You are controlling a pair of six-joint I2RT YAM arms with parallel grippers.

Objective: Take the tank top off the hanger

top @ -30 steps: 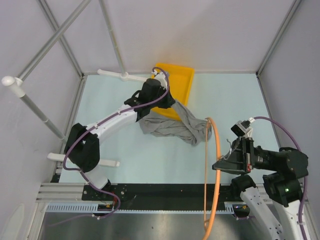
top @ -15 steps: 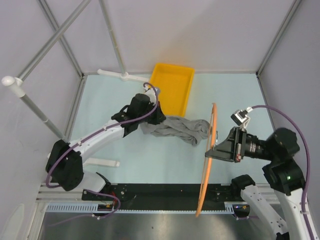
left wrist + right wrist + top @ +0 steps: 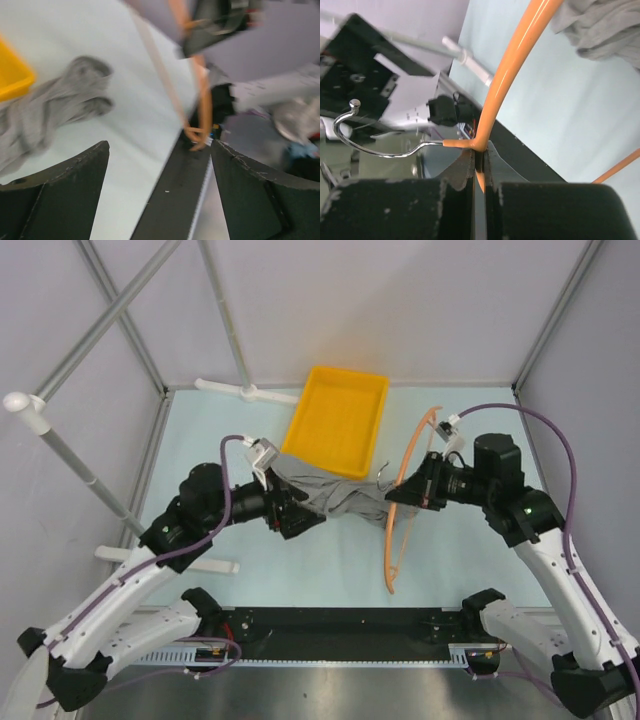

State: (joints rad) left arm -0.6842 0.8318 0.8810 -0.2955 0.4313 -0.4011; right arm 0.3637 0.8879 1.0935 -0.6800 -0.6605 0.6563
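Observation:
The grey tank top (image 3: 340, 498) lies crumpled on the table, its far edge against the yellow tray. My left gripper (image 3: 297, 517) hovers at its left end, open, with nothing between the fingers. In the left wrist view the open gripper (image 3: 159, 145) points past the tank top (image 3: 50, 110) toward the blurred hanger (image 3: 200, 100). My right gripper (image 3: 420, 490) is shut on the orange hanger (image 3: 400, 505), which stands by the fabric's right end. The right wrist view shows the gripper (image 3: 479, 162) clamped at the hanger (image 3: 510, 65) neck, silver hook (image 3: 370, 145) to the left and tank top (image 3: 605, 25) apart at upper right.
A yellow tray (image 3: 305, 430) sits at the back centre. Grey rack poles with a white peg (image 3: 240, 392) run along the back left, and another white peg (image 3: 165, 558) lies near the left arm. A black rail (image 3: 330, 625) borders the near edge.
My left gripper opened, let go of the tank top and drew back toward the near left; the fabric settled on the table. My right gripper swung the hanger down and away.

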